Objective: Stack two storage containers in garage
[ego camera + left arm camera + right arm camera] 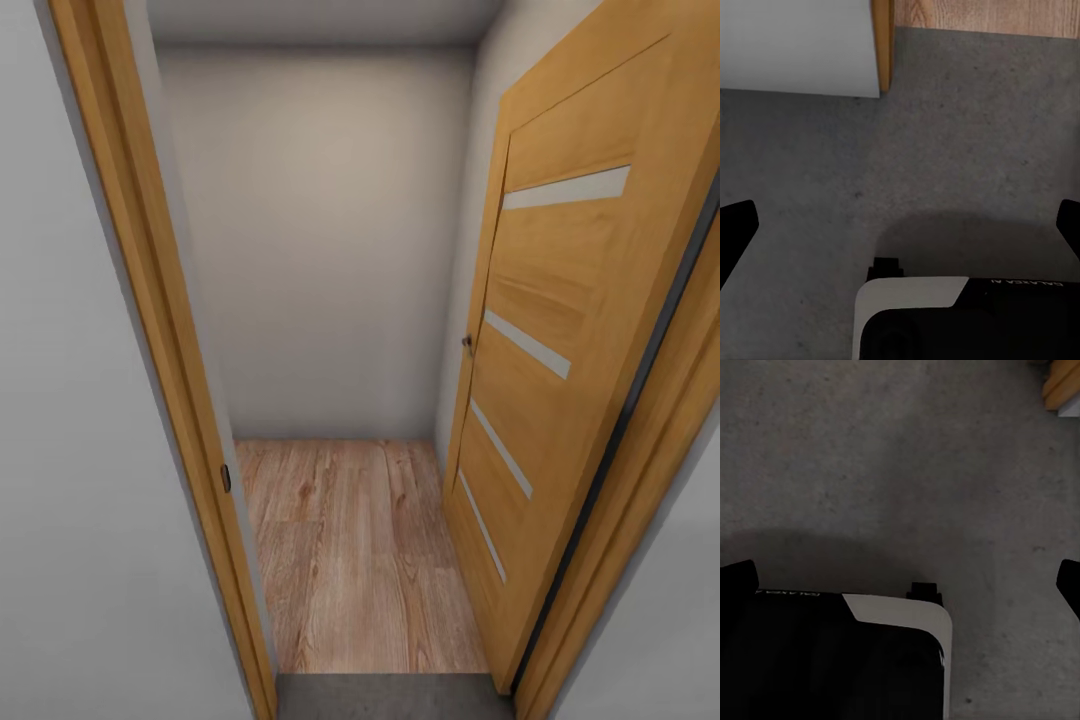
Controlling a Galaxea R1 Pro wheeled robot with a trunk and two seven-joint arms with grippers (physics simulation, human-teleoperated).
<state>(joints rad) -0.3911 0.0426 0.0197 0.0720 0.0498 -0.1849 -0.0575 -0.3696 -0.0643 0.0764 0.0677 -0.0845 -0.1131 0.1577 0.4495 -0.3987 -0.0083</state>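
Observation:
Neither orange-red storage container is in view. I face an open doorway from the dark grey concrete floor (390, 697). In the left wrist view my left gripper (900, 225) is open above the concrete (967, 135), its black fingertips (735, 229) far apart with nothing between them. The right wrist view has my right gripper (900, 581) open as well, fingertips (736, 581) spread wide over bare concrete (892, 450).
A wood-panelled door (560, 380) with pale glass strips stands swung open on the right. The wooden door frame (160, 330) runs down the left. Beyond the threshold lies a short hall with light wood planks (350, 550) ending at a plain pale wall (320, 240). My base (922, 315) shows below.

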